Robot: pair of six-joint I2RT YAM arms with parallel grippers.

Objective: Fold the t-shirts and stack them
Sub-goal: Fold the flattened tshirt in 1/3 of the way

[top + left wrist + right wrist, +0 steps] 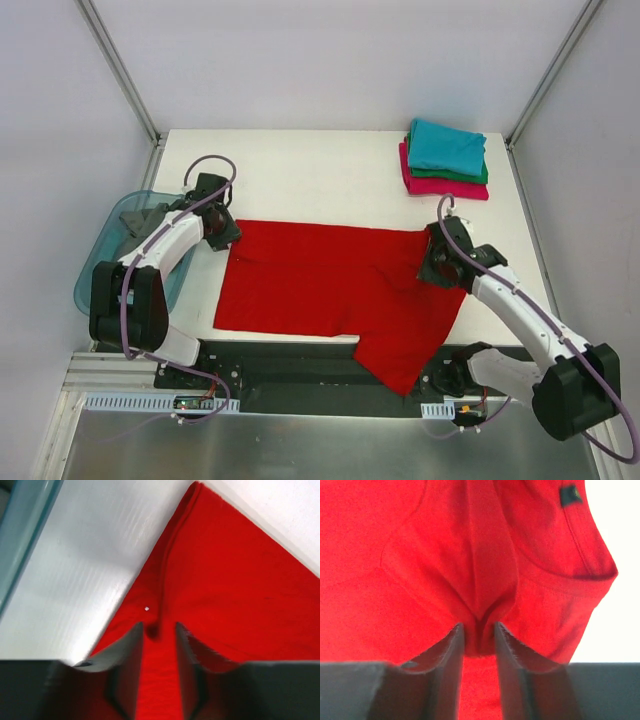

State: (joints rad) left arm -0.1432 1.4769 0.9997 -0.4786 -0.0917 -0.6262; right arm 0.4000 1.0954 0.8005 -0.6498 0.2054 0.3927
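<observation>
The red t-shirt [320, 285] lies spread across the middle of the bench [300, 170]. One lower flap hangs over the near edge onto the dark rail between the arm bases. At the far right corner sits the finished stack [447, 165], with a teal shirt [445, 145] on top, a green one [478, 177] under it and a magenta-pink one [440, 187] at the bottom.

The left claw [156, 627] is down at the shirt's far left corner, near the blue tub [95, 285]. Its fingers stand narrowly apart with a small ridge of hem at the tips. The wrist view does not show whether that ridge is clamped or merely lying there.

The right claw [476, 627] is at the right edge, near the neck label [569, 495]. It is opening at a gathered pleat, and wrinkles run into the gap.

- **Uneven hold:** If the left side is loose while the right side pulls, the shirt would likely skew or drag sideways, and the fold line would come out crooked.
- **Deep pleat:** The right pleat looks bunched. It may take in two layers, so a lift could carry a lower layer along and leave a lump in the fold.
- **Overhanging flap:** It could snag on the rail or the cables at the right arm's base, or its weight could tug the cloth out of a light grip.
- **Nearby tub:** A wide swing of the left corner might drape it over the tub's rim.
</observation>
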